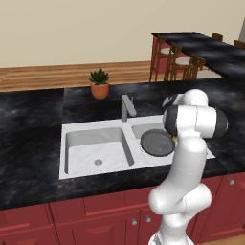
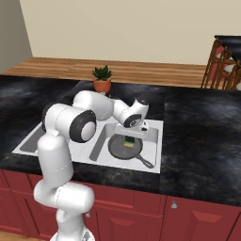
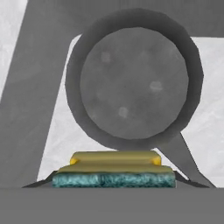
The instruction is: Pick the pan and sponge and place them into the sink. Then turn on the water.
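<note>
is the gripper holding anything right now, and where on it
Yes: the gripper holds the sponge, jaws shut on its two short ends, above the pan lying in the sink.

Left base view: set behind arm, at its 7 o'clock, looking forward and down, mid-range, over sink [image 1: 91, 148] and faucet [image 1: 127, 107]. Right base view: from 5 o'clock, same downward tilt, sharing sink [image 2: 153, 141], pan [image 2: 124, 147], potted plant [image 2: 102, 78]. Hand view: close, straight down onto pan [image 3: 133, 83].
</note>
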